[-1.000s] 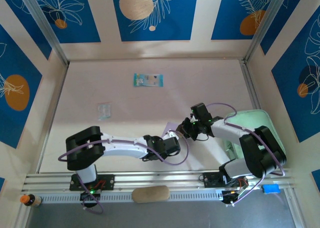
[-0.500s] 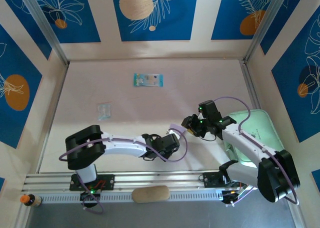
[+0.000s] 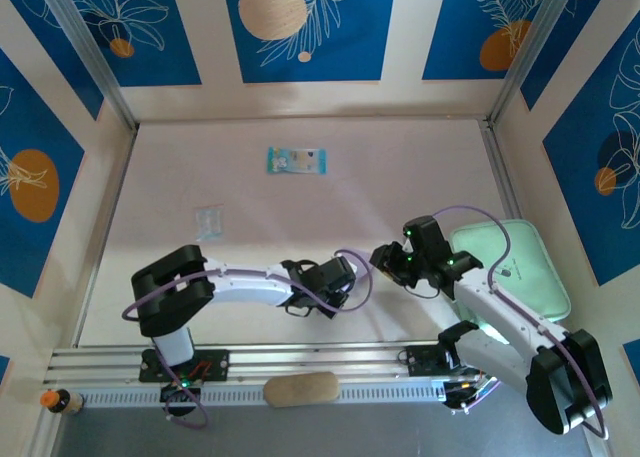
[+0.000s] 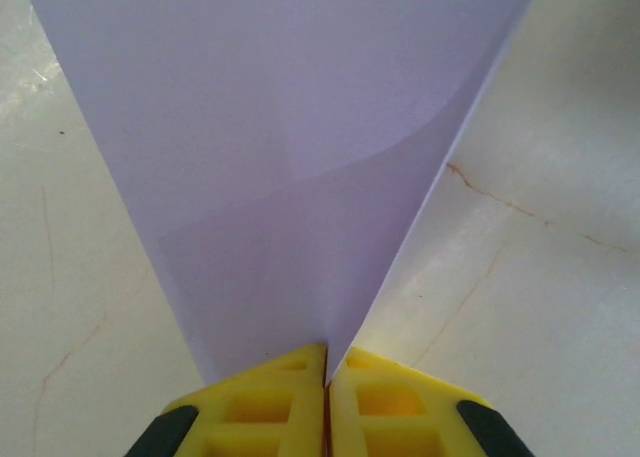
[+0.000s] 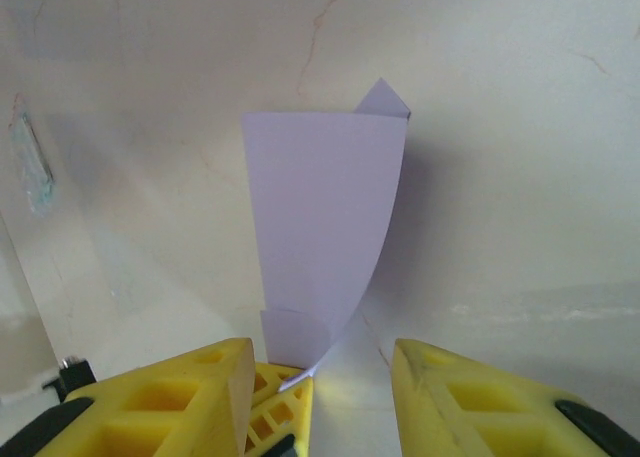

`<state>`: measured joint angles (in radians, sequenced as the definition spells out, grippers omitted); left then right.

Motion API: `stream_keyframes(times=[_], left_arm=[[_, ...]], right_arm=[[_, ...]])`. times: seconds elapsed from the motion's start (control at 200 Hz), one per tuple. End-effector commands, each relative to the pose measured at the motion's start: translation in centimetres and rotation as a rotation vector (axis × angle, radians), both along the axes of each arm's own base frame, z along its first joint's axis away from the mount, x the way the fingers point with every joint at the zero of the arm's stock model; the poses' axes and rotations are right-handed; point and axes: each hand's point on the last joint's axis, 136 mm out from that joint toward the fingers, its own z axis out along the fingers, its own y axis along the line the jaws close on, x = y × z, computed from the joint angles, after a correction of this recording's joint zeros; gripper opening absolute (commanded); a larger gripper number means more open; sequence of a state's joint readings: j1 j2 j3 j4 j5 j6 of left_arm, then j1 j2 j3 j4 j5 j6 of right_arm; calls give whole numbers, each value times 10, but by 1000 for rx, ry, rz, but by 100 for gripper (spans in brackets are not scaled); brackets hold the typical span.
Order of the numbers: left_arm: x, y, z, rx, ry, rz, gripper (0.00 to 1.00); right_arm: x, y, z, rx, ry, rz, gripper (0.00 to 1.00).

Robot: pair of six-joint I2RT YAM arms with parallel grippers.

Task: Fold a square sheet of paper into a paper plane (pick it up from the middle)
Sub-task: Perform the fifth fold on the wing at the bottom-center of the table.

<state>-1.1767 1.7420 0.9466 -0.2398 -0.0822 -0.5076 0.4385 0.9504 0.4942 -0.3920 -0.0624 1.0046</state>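
Counter lay below the square sheet of paper, folded over and pinched in the closed left end effector; the right end effector stood open, empty; further folds seemed outstanding.

Tray right of paper, packet behind.

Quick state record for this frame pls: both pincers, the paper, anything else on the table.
left pincer: shut on the lilac paper, which tapers toward the grip
right pincer: open, facing the paper, apparently not touching it
paper state: folded, layers overlapping, not a finished dart
blue-green packet: flat on the table, far side, apart from both arms
mint-green tray: right side, partly under the right arm
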Motion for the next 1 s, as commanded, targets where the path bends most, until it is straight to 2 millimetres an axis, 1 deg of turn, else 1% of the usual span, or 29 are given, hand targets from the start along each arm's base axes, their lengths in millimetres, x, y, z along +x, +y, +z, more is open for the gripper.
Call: stream_keyframes(times=[0.0,0.1,0.165,0.265,0.38,0.56,0.71,0.995], left_arm=[[-4,0,-8,-19,68,4,8],[-4,-3,-7,-48,103,4,8],[-4,-4,-7,-65,129,11,8],[-3,-7,-7,-118,177,24,6],[-3,-10,-8,-182,239,38,2],[-4,-16,-10,-295,341,57,0],[-3,-23,-7,-406,416,76,0],[-1,-30,3,-498,480,88,0]], right_arm=[[-7,-1,-4,-9,-19,27,40],[-16,2,-10,17,7,51,36],[-20,9,-10,51,4,89,33],[-24,19,-8,95,-19,140,28],[-26,25,-11,98,-42,167,24],[-27,30,-16,97,-56,194,22],[-26,37,-14,106,-81,233,21],[-22,50,-13,131,-91,293,19]])
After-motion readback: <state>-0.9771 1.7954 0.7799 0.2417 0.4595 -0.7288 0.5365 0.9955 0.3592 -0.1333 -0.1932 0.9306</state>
